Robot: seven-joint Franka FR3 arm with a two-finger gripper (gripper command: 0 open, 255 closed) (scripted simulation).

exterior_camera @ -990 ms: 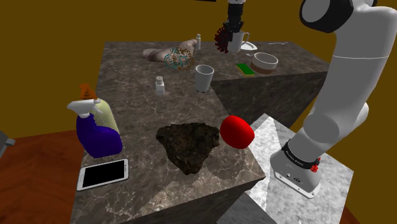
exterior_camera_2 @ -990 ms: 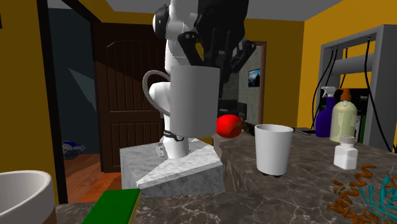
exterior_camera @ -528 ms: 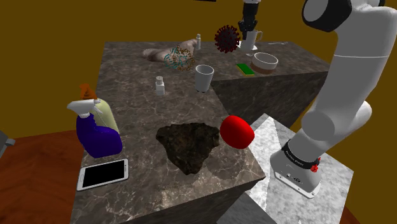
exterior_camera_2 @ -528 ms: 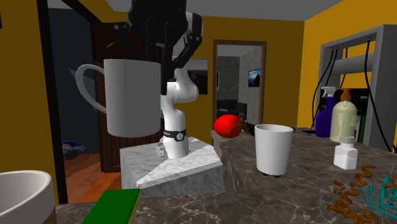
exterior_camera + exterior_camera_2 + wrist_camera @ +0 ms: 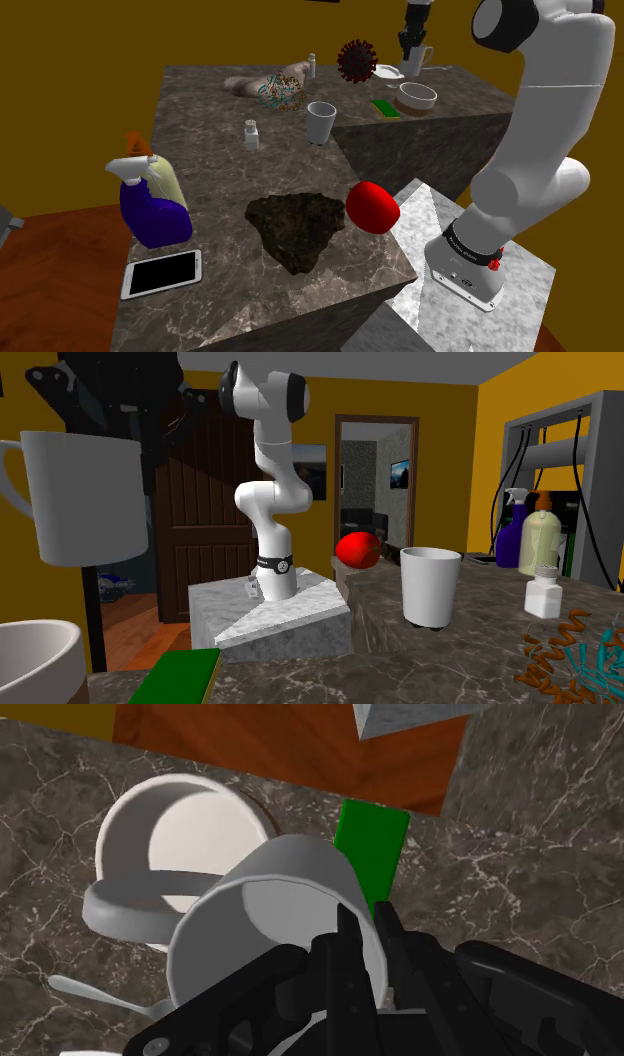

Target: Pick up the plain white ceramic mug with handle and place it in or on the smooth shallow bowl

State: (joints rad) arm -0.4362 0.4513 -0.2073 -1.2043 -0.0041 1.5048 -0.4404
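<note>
The dark marble bench point(image 5: 220, 180) carries the same things as before. Since half a second ago the white arm point(image 5: 545, 130) has swung toward the shoulder view's right, taking the white mug point(image 5: 417, 60) clear of the spiky red ball point(image 5: 357, 60). The mug now hangs upright in the air above the white bowl point(image 5: 417, 92), and in the wrist view it sits offset toward the green slab point(image 5: 372, 849). In the second exterior view it has slid left. The gripper point(image 5: 365, 919) has its fingers point(image 5: 345, 929) drawn narrow, clasping the mug's rim wall.
</note>
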